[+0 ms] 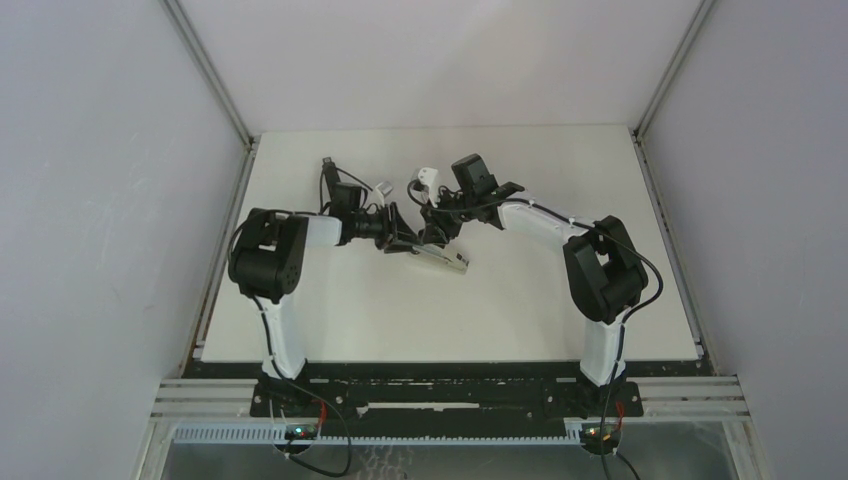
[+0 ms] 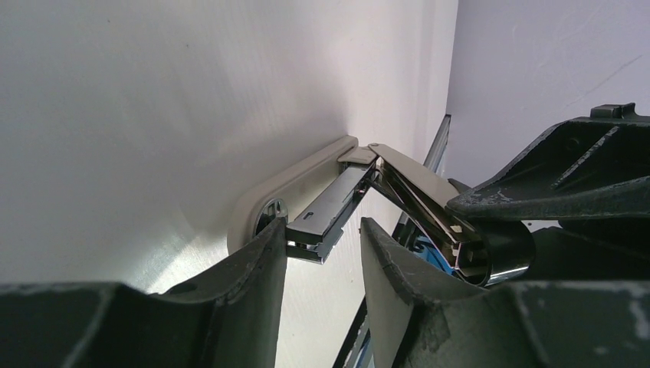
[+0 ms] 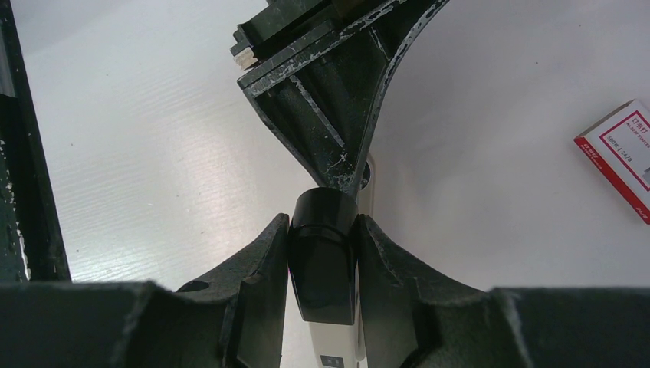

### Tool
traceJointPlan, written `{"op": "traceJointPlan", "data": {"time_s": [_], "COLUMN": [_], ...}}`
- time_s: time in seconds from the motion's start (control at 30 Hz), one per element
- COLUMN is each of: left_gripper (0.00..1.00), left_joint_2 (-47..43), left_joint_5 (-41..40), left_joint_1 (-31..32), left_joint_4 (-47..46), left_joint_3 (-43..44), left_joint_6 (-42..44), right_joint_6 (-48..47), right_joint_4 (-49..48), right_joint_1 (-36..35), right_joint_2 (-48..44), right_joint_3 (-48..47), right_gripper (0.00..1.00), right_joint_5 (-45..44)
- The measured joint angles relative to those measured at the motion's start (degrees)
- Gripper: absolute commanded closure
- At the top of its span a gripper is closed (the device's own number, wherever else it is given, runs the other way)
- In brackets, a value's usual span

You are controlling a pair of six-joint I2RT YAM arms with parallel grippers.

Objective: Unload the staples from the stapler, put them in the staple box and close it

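On white worktop [image 1: 350,310], left tool [image 1: 405,243] and right tool [image 1: 437,232] close together at centre, both down at stapler [image 1: 450,262]; small white object [image 1: 428,177] just behind them

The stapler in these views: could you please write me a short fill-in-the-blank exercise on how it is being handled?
1. The stapler is swung ____, exposing its metal magazine.
2. The metal magazine lies ____ the fingers of the left end effector.
3. The right end effector is clamped on the stapler's ____ end.
4. The box on the table is red and ____.

Missing words: open; between; black; white.
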State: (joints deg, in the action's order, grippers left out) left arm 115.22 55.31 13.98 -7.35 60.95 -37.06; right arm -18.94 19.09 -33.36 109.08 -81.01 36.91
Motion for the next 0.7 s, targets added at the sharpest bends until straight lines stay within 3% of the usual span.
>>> {"op": "traceJointPlan", "data": {"time_s": [0.5, 0.7], "left_gripper": [0.56, 0.68], "left_joint_2": [0.72, 2.12], "left_joint_5": [2.21, 2.99], "left_joint_1": [-0.07, -0.07], "left_joint_4": [-15.21, -18.64], "left_joint_3": [-5.09, -5.38], "left_joint_6": [-9.84, -12.13], "right_joint_6": [-0.57, -0.57], "right_joint_4": [0.39, 0.42], "right_joint_1": [0.39, 0.26], "right_joint_2": [0.0, 0.0], "right_joint_3": [0.0, 0.02], "right_gripper": [0.97, 0.97], "right_joint_5": [2.32, 2.6]}}
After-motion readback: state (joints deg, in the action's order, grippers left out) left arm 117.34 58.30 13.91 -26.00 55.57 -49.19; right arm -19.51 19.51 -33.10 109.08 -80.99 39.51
